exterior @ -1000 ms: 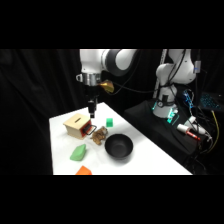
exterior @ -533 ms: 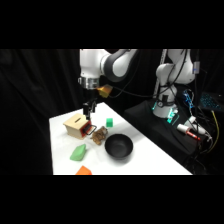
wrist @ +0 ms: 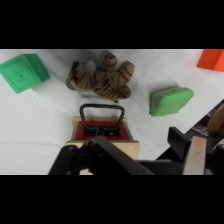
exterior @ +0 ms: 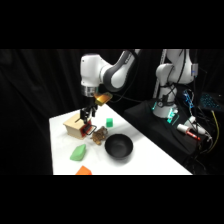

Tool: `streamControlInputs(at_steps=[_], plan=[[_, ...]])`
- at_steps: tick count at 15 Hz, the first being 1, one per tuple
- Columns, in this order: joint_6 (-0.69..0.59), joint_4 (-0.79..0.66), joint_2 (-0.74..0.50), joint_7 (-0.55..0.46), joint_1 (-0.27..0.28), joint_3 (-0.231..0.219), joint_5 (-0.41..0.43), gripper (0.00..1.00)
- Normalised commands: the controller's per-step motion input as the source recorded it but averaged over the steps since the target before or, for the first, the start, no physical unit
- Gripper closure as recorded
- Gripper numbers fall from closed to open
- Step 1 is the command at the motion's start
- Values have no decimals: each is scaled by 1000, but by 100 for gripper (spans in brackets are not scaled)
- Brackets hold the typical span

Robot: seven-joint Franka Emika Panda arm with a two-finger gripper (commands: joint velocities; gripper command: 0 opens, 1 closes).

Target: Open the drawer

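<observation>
Claw (exterior: 88,118): hangs from the white arm (exterior: 107,72), directly above the wooden box (exterior: 76,125) at its drawer end. In the wrist view only its black linkage shows at the bottom edge, over the box top; the fingers are spread wide open.

Drawer (wrist: 104,131): reddish-orange front, set in the tan box, with a dark loop handle (wrist: 101,116) standing out from the front. In the side view the red front (exterior: 90,130) faces the black bowl. How far it is pulled out cannot be told.

Striped toy tiger (wrist: 102,80): lies just past the drawer handle, close to it, apart from the box; seen in the side view as a brown shape (exterior: 99,134) between the box and the bowl.

Black bowl (exterior: 118,146): beyond the tiger from the box, on the white counter (exterior: 145,160).

Green cube (wrist: 23,72): near the tiger, off to one side of the drawer.

Green rounded block (wrist: 170,100): on the other side of the drawer, near the tiger.

Orange block (wrist: 212,59): farther out than the rounded block, cut off by the picture's edge.
</observation>
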Motion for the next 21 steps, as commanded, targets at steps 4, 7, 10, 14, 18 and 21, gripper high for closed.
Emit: streamControlInputs(at_steps=[4,7,10,14,18,21], plan=[[181,148,184,299,144,-144,-118,0],[156,180,185,223,137,-148,-126,0],[118,187,193,163,120,-132,-111,0],[108,181,200,113,106,-107,-80,0],[112,174,184,65,92,-91,-38,0],[151,176,182,45,94,-111,-31,0]])
